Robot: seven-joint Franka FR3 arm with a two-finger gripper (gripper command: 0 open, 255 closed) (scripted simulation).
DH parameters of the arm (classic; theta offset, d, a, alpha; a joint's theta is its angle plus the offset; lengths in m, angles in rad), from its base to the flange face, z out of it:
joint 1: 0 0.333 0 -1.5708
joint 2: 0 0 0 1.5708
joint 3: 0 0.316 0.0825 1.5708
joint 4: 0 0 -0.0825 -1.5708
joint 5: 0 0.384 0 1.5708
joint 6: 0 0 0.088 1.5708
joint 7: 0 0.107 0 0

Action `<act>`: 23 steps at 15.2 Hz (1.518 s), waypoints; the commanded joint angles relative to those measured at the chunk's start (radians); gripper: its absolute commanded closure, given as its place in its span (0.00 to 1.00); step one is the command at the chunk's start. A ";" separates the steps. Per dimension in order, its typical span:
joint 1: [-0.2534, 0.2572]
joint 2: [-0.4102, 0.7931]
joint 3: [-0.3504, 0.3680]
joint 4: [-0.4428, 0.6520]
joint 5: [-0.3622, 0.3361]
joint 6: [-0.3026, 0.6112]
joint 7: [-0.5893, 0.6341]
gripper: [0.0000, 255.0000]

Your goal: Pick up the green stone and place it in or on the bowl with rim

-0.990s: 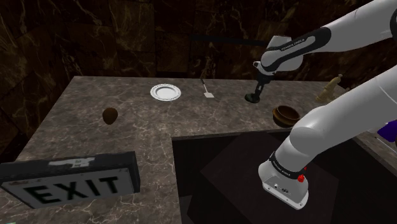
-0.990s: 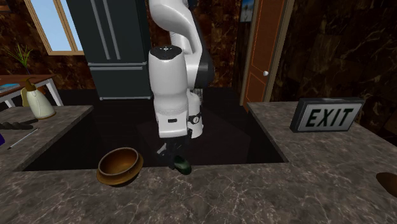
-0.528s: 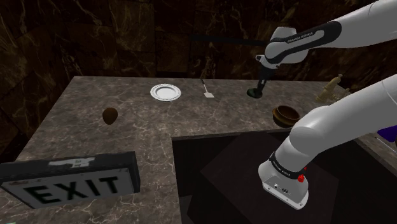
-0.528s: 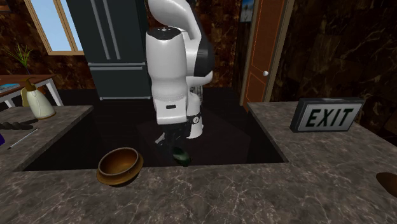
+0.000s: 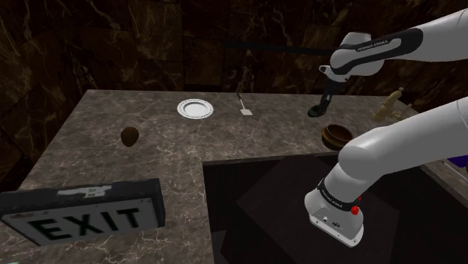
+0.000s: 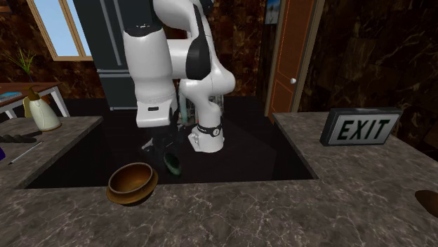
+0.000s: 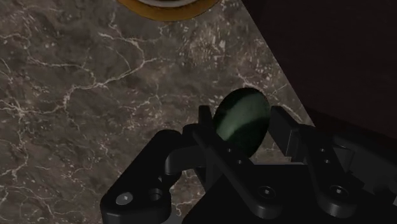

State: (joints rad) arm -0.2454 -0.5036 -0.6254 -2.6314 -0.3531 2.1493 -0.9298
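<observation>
Carried closer to the bowl (image 6: 130,192), green stone (image 7: 240,119) sits pinched in the gripper (image 7: 242,127).

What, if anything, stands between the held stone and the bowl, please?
Nothing visible does. The gripper is shut on the stone, and just bare counter lies between it and the bowl, whose open top is uncovered.

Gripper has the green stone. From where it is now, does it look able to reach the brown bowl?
Probably yes. The gripper clasps the green stone, the brown bowl sits close beside it on the countertop, and nothing stands between them.
</observation>
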 commanded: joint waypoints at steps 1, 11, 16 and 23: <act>-0.031 -0.008 -0.038 0.003 -0.026 -0.005 -0.051 1.00; -0.125 0.017 -0.243 0.103 -0.101 -0.027 -0.317 1.00; -0.112 0.066 -0.301 0.090 -0.101 0.040 -0.350 1.00; -0.069 0.154 -0.374 0.048 -0.079 0.166 -0.375 1.00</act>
State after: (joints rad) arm -0.3208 -0.3612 -0.9908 -2.5765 -0.4360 2.2967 -1.3023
